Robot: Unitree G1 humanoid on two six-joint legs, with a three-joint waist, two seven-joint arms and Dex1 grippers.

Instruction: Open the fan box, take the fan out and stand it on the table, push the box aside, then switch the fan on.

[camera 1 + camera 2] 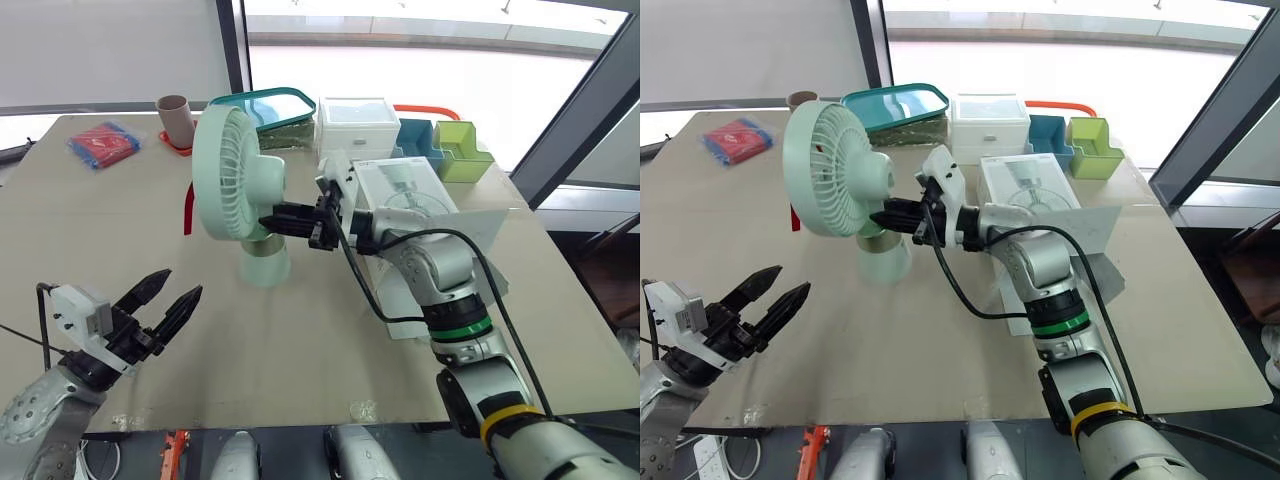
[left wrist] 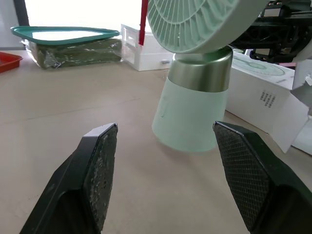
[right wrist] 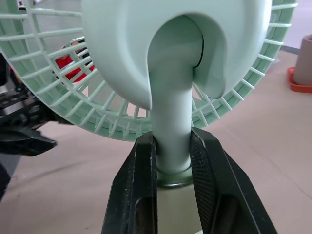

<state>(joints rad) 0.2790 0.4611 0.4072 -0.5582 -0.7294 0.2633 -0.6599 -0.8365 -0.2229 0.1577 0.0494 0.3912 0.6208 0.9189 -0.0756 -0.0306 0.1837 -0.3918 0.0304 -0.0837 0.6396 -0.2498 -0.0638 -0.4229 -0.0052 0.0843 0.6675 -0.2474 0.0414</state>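
Right wrist view: the right gripper (image 3: 171,144) pinches the upright fan (image 1: 232,175) by its neck; near left, the left gripper (image 1: 181,282) gapes wide.

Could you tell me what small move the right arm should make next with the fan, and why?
Probably keep the right gripper closed and lower the fan onto the table. The fan looks upright with its base still a little above the table, and the fingers are clamped on its neck. The box lies close beside it and has not yet been pushed aside.
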